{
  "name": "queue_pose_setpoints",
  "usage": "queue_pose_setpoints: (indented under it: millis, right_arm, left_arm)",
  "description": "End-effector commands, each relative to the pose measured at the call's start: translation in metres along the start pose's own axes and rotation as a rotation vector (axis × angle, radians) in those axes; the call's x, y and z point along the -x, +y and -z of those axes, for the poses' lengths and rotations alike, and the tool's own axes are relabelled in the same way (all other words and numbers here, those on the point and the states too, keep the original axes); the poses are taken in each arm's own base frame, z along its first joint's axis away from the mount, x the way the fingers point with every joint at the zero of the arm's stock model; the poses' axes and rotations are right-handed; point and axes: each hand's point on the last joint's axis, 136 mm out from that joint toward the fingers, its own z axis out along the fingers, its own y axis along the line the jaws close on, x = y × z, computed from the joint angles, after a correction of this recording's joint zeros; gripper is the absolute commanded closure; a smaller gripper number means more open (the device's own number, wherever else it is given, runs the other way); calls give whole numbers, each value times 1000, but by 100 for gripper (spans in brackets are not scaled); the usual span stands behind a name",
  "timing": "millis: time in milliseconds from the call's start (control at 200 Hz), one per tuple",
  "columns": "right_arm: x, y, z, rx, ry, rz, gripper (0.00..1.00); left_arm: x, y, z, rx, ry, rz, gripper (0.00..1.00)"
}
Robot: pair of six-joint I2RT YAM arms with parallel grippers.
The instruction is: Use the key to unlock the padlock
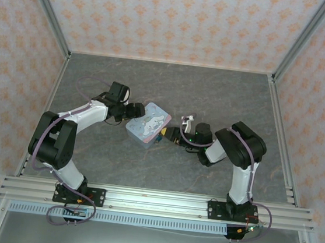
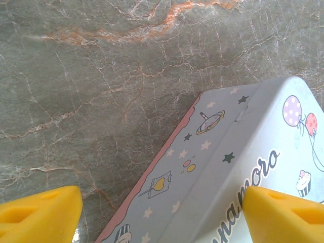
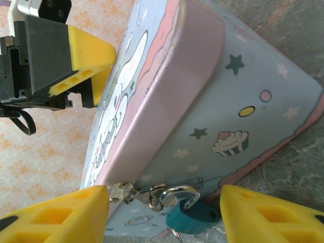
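The padlock (image 3: 195,216) hangs at the near right edge of the tin (image 3: 202,101), and its shackle (image 3: 179,191) looks open, so the unlocking appears done. The right gripper (image 3: 164,205) is spread around the padlock and grasps nothing. The left gripper (image 2: 162,207) is released too, spread wide over the tin's far left corner. Whether the key sits in the lock is unclear.
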Motion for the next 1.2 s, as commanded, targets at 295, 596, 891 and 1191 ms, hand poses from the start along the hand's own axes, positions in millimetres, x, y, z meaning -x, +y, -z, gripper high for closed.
queue_pose_setpoints:
  millis: [295,596,891,1191]
  right_arm:
    - [-4,25,-14,127,35,43,42]
    - [-10,36,-7,155,59,68,57]
    - [-17,30,-7,136,84,69,63]
    - [-23,16,-9,65,81,51,46]
  left_arm:
    - [-9,11,-3,45,12,7,17]
    - [-9,12,-3,48,9,8,17]
    - [-9,13,-3,49,8,11,17]
    - [-10,13,-4,51,10,11,17]
